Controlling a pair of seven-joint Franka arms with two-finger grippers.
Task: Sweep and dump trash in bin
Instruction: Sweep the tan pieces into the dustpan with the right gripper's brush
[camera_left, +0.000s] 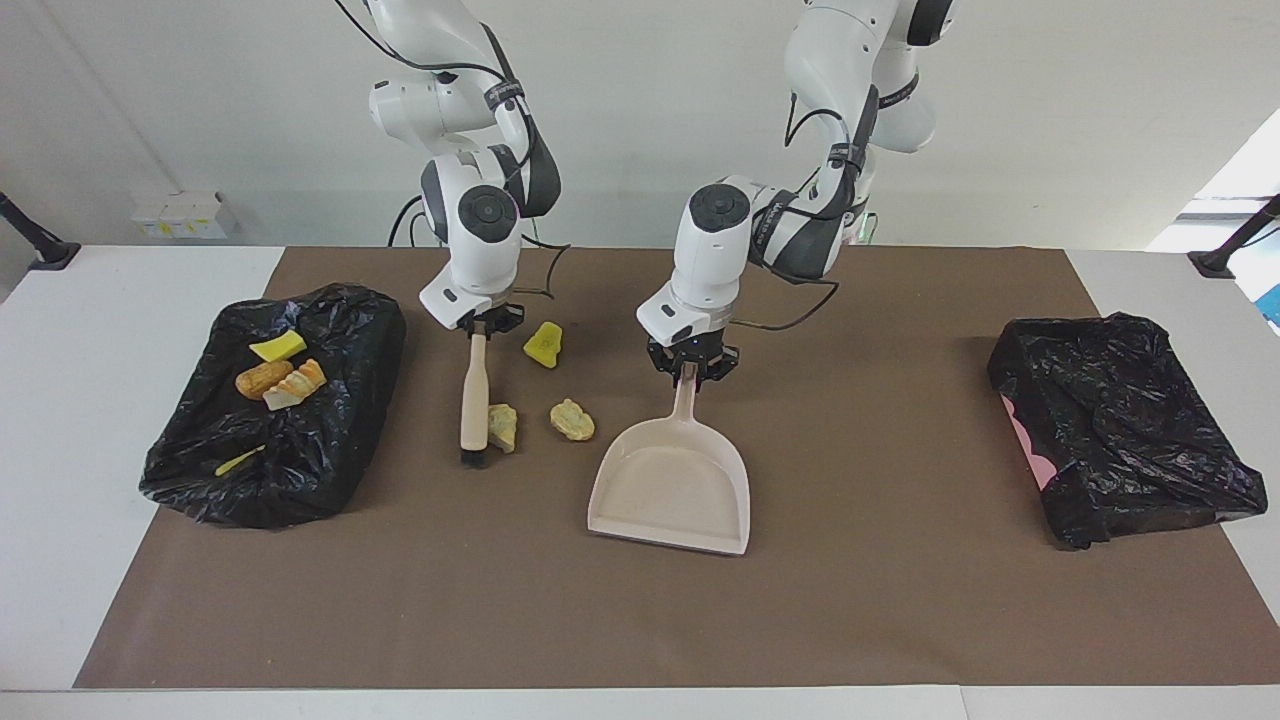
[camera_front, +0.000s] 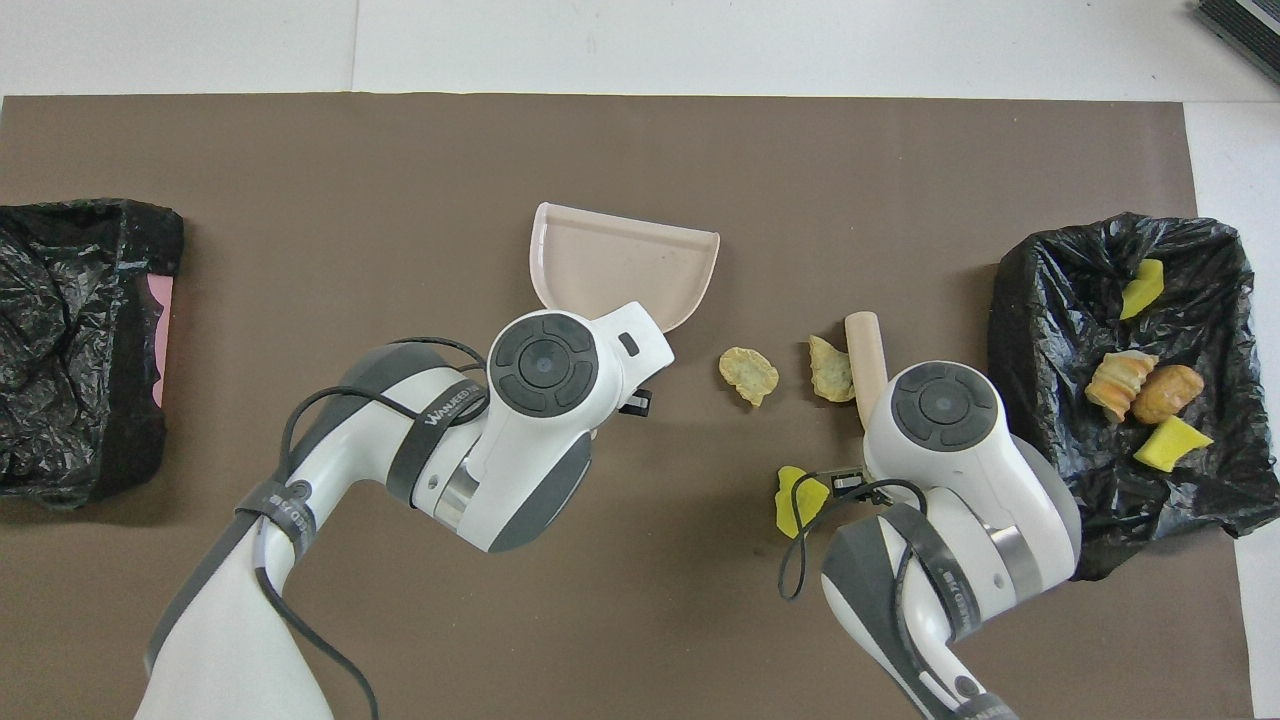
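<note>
Reading the overhead view as a clock face, I had the dustpan (camera_front: 620, 265) just above centre on the mat (camera_front: 300, 150), its handle pointing to 6 o'clock and its mouth to 12. My left gripper (camera_left: 690, 365) was clamped on the handle's tip. In the facing view the pan sat slightly skewed.

My right gripper (camera_left: 483, 322) gripped the brush (camera_left: 473, 400) by the top of its handle, with the bristles down on the mat.

One chunk (camera_front: 830, 368) touched the brush at its 9 o'clock. A second chunk (camera_front: 748, 375) lay near it, again toward 9 o'clock, and at about 4 o'clock from the dustpan, apart from both. The sponge (camera_front: 798, 500) lay at 6 o'clock from the two chunks, closer to the robots and partly under the right arm's cable.

The bin (camera_front: 1050, 300) sat at the brush's 3 o'clock, at the right arm's end. It held two yellow bits (camera_front: 1140, 288), a bread piece (camera_front: 1172, 392) and a striped piece (camera_front: 1118, 382). In the facing view I also saw a thin yellow sliver (camera_left: 238, 461) there.

A spare bin (camera_front: 80, 330) sat at 9 o'clock, at the left arm's end.
</note>
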